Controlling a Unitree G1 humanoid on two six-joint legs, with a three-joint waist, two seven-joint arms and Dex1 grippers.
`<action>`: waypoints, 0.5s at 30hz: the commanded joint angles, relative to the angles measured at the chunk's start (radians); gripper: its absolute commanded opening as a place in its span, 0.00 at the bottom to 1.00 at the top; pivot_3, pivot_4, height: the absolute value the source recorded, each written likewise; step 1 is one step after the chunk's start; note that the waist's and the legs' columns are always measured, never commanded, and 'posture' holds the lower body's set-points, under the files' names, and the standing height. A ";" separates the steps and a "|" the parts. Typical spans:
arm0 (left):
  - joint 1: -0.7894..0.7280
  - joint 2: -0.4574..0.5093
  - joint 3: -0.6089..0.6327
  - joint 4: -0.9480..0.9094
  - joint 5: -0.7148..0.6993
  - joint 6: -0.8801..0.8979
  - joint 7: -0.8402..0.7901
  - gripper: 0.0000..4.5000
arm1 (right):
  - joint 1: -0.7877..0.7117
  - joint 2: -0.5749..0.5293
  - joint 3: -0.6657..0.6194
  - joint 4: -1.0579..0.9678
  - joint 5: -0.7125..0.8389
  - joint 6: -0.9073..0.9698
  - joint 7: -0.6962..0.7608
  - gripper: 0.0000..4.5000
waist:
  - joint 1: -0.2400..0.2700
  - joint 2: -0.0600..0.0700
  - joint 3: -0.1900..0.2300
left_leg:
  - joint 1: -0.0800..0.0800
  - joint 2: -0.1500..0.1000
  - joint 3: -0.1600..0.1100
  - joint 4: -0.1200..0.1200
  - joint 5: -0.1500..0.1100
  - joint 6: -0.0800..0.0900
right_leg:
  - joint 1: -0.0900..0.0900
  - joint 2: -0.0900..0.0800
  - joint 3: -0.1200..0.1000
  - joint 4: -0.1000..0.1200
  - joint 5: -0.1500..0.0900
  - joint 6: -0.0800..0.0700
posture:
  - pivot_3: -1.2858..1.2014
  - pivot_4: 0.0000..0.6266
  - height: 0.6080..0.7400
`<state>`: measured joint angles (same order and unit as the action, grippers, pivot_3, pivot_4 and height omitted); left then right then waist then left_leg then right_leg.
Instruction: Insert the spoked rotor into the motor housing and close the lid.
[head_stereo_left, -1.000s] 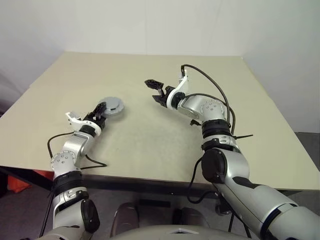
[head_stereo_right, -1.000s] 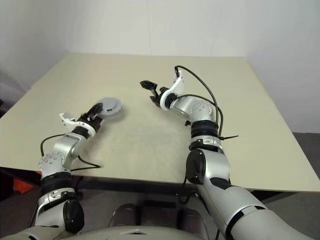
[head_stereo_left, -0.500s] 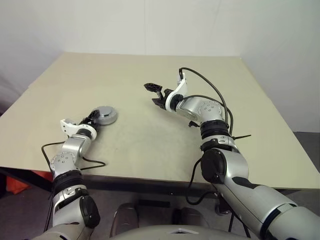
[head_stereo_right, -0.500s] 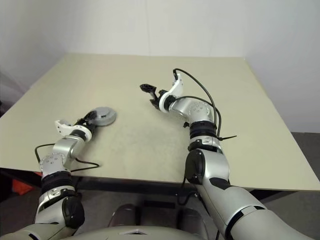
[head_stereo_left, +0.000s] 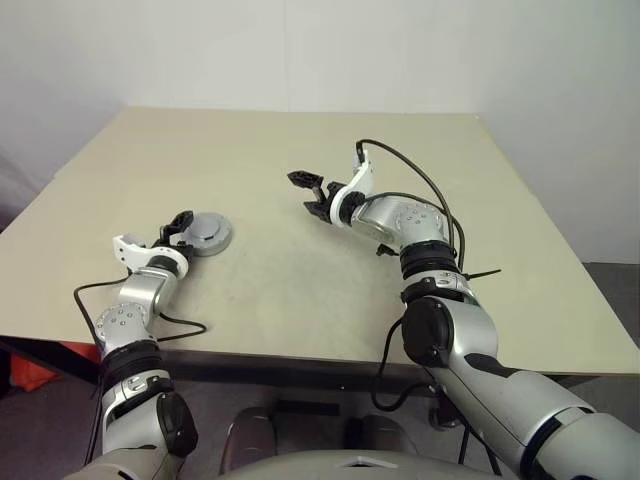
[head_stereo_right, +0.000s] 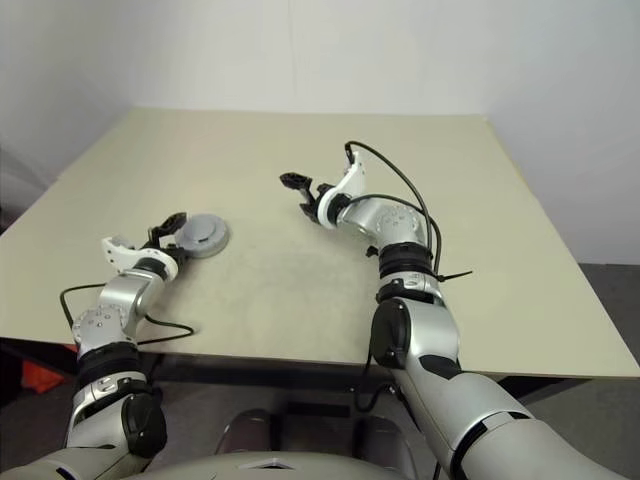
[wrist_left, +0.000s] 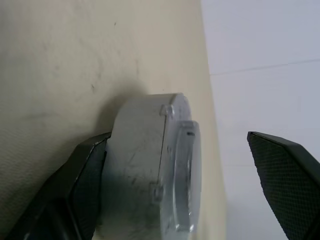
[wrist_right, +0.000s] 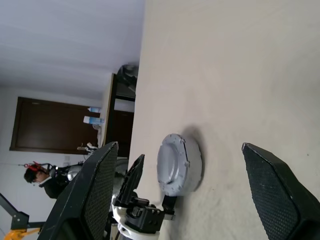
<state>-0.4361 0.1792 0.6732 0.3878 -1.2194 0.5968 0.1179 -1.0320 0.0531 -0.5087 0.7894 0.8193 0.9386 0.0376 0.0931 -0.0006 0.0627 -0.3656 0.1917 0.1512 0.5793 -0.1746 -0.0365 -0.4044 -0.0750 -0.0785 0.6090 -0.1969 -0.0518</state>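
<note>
Both claws standing apart, my left claw (head_stereo_left: 182, 226) is flanking the closed motor housing (head_stereo_left: 207, 233) and risking nudging it across the desk (head_stereo_left: 300, 280) on withdrawal.

A beige worktop (head_stereo_left: 300, 140) stands in a corner of plain white walls (head_stereo_left: 400, 50). Grey floor (head_stereo_left: 610, 290) shows beside it. Across the room is a dark door (wrist_right: 45, 125).

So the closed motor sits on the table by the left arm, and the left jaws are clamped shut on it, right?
Not quite. The closed motor does sit on the table by the left gripper, but its jaws are open around it, as the left wrist view shows.
</note>
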 joint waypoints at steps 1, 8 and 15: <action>0.002 0.009 0.017 -0.016 0.030 -0.031 0.012 0.99 | -0.028 -0.002 -0.002 -0.009 0.006 0.007 0.004 1.00 | 0.000 0.000 0.000 | 0.000 0.000 0.000 0.000 0.000 0.000 | 0.000 0.000 0.000 0.000 0.000 0.000 | 0.52 0.00 1.00; -0.002 0.005 0.020 -0.021 0.039 -0.037 0.009 0.99 | -0.031 -0.004 -0.002 0.006 0.003 0.018 0.005 1.00 | 0.000 0.000 0.000 | 0.002 0.000 0.000 0.000 0.000 0.000 | 0.001 0.000 0.000 0.000 0.000 0.000 | 0.52 0.00 1.00; -0.005 0.000 0.028 -0.034 0.073 -0.097 0.025 0.99 | -0.030 -0.007 0.002 0.037 -0.013 0.007 0.014 1.00 | 0.000 0.000 0.000 | 0.002 0.000 0.000 0.000 0.000 0.000 | 0.001 0.000 0.000 0.000 0.000 0.000 | 0.52 0.00 1.00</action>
<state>-0.4382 0.1629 0.6730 0.3775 -1.1801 0.5524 0.1202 -1.0340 0.0497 -0.5075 0.8327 0.8039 0.9484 0.0414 0.0926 -0.0007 0.0627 -0.3640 0.1921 0.1511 0.5793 -0.1745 -0.0367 -0.4031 -0.0749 -0.0785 0.6090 -0.1969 -0.0520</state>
